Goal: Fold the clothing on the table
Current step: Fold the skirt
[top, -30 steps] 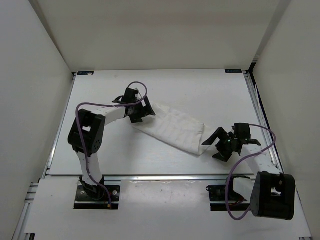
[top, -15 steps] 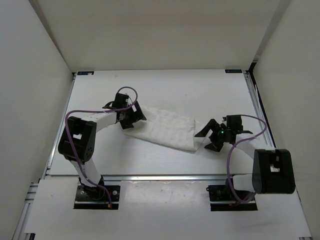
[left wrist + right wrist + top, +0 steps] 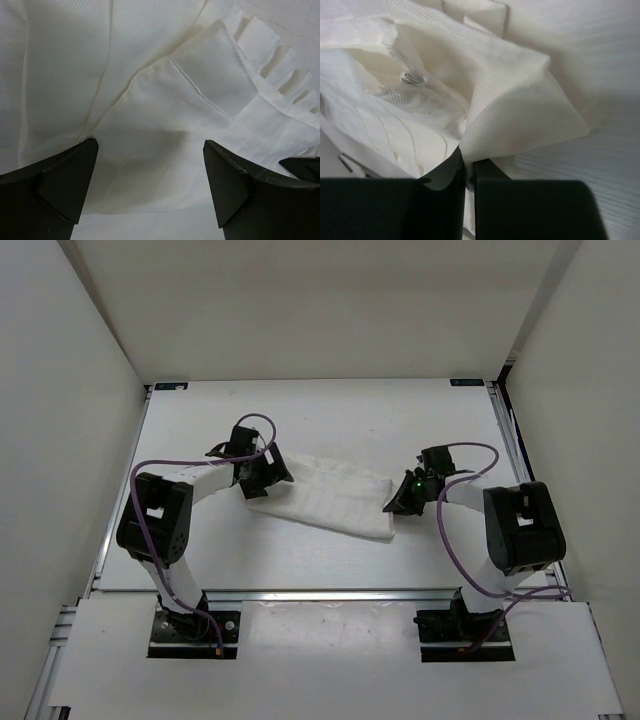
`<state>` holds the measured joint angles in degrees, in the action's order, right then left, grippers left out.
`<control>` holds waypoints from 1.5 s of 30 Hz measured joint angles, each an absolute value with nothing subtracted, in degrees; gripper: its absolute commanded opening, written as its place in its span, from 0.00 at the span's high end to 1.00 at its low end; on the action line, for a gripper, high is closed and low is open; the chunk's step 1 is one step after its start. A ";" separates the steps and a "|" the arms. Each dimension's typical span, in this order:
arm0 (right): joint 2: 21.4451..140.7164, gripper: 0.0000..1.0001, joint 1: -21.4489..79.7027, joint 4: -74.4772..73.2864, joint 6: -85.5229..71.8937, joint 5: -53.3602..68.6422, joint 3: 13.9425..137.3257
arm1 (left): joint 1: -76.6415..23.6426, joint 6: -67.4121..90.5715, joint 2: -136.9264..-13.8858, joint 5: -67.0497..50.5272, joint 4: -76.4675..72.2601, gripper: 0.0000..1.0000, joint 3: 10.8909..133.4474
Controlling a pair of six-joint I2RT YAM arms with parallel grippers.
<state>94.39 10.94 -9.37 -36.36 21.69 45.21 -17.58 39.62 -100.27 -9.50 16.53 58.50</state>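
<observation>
The clothing is a white pleated garment lying as a long slanted band across the middle of the table. My left gripper stands open at the band's left end, its two dark fingers spread over flat cloth with nothing pinched. At the right end my right gripper is shut on a fold of the clothing; the cloth runs down between the two pressed fingers. A small printed label shows among the crumpled layers.
White walls close in the table on three sides. A metal rail runs along the front, with both arm bases in front of it. Purple cables loop from each arm.
My right gripper moved left onto the garment's right end and shut on a fold there. The left gripper shifted slightly left early on, then stayed still and open.
</observation>
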 measured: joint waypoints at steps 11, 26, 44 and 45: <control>87.53 1.00 7.60 -14.11 -34.04 18.11 40.75 | -18.87 39.94 -99.92 -11.03 16.56 0.01 58.06; 82.46 1.00 13.58 -33.21 -27.64 9.89 56.80 | -27.05 40.14 -100.03 -10.28 16.69 0.01 58.13; 106.72 1.00 28.27 -35.81 -27.44 20.60 89.08 | -26.92 40.32 -100.03 -9.96 16.71 0.01 58.13; 107.31 1.00 28.56 -35.77 -27.79 21.69 90.00 | -26.87 40.32 -100.03 -9.96 16.71 0.02 58.13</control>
